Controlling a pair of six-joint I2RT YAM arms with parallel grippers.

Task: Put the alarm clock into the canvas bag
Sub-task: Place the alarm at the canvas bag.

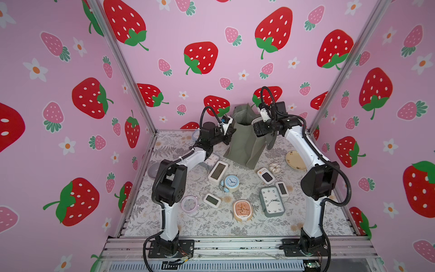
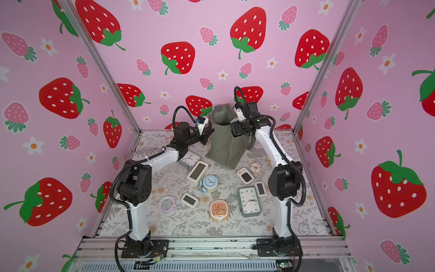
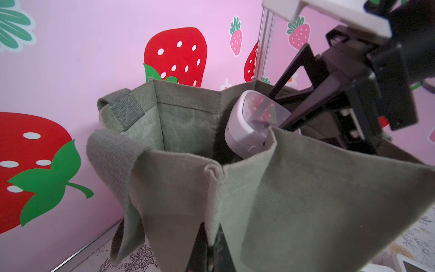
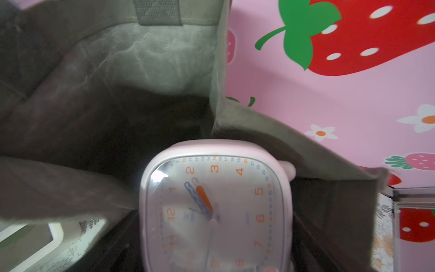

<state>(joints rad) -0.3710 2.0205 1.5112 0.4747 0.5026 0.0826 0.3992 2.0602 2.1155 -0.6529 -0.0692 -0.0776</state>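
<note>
Where the floral desk meets the left wall, a grey dish lies beside the left arm's elbow, and a lilac round clock sits nearer the front. Under that arm a grey square clock is half hidden. Next come a white digital clock, a blue twin-bell clock and a peach clock. Further right lie a grey rectangular clock, an iced doughnut and a cream plate, its right edge covered by the right arm.

The left tool is clamped tight on the left rim of the canvas bag, which stands upright at the back, near the middle. The right tool reaches into the bag's mouth from above, its jaws spread wide around the pink alarm clock and gripping its sides. That clock is tilted in the opening, its lower part hidden behind the folded near rim.

The bag is soft grey-green weave with webbing handles and a paler, creased lining. The held clock has a glossy rounded-square plastic case, a clear domed face and orange numerals.
</note>
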